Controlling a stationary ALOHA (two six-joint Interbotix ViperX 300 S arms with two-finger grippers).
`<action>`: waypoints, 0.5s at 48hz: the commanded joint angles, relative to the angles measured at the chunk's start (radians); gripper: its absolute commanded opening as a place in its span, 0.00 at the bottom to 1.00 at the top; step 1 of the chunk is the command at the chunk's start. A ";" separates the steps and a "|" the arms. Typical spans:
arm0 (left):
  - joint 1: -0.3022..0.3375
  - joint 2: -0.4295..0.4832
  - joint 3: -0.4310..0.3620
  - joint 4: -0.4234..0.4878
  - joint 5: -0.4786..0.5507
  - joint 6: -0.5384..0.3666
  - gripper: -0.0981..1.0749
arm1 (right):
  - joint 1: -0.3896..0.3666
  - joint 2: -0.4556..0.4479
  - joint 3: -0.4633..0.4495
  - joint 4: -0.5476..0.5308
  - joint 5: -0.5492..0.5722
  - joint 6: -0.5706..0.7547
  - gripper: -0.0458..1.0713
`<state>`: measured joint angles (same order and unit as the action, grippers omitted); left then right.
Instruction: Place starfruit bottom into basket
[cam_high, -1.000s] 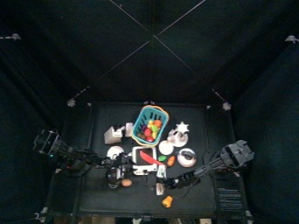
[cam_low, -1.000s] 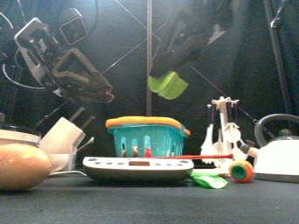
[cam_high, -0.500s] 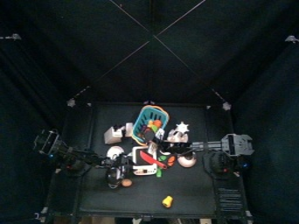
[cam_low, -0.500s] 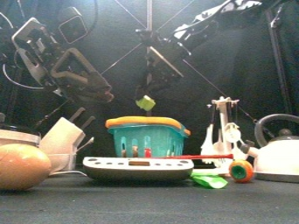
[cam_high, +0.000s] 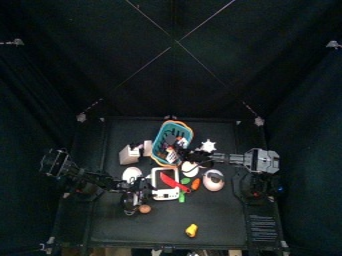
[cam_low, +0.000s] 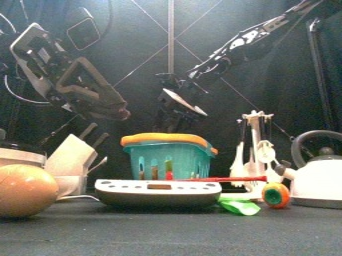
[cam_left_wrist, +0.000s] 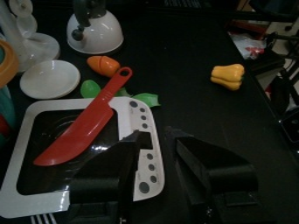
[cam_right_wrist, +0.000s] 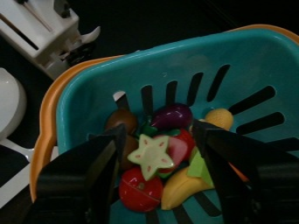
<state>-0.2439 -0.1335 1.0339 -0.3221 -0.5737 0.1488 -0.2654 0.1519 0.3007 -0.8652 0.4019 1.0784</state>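
Note:
The starfruit bottom (cam_right_wrist: 152, 153), a pale green star-shaped slice, lies in the teal basket (cam_right_wrist: 251, 66) with the orange rim, on top of other toy fruit. My right gripper (cam_right_wrist: 159, 138) hangs open and empty just above the basket. It also shows in the front view (cam_low: 182, 101) over the basket (cam_low: 167, 162), and in the top view (cam_high: 185, 152) by the basket (cam_high: 166, 128). My left gripper (cam_left_wrist: 170, 175) rests open and empty at the table's left, over a white scale.
A white scale (cam_low: 158, 190) with a red toy knife (cam_left_wrist: 87, 122) stands in front of the basket. A white kettle (cam_low: 318, 170), a white utensil rack (cam_low: 254, 150), a brown egg-shaped thing (cam_low: 27, 190) and a yellow pepper (cam_left_wrist: 228, 74) are around.
My right gripper carried the green starfruit piece from the table's front to above the basket, then opened. The piece now lies in the basket. The left arm has not moved.

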 joint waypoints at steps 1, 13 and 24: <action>0.002 -0.003 -0.020 0.002 -0.005 -0.002 0.70 | -0.009 -0.020 -0.023 0.000 -0.006 -0.002 0.92; 0.002 -0.002 -0.020 0.000 -0.005 -0.003 0.70 | 0.009 -0.063 0.006 0.002 0.011 -0.002 0.94; 0.002 -0.003 -0.021 0.000 -0.005 -0.003 0.70 | 0.038 -0.103 0.038 0.000 0.012 0.000 0.93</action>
<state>-0.2439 -0.1335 1.0339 -0.3237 -0.5752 0.1473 -0.2316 0.0936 0.3436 -0.8621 0.4142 1.0784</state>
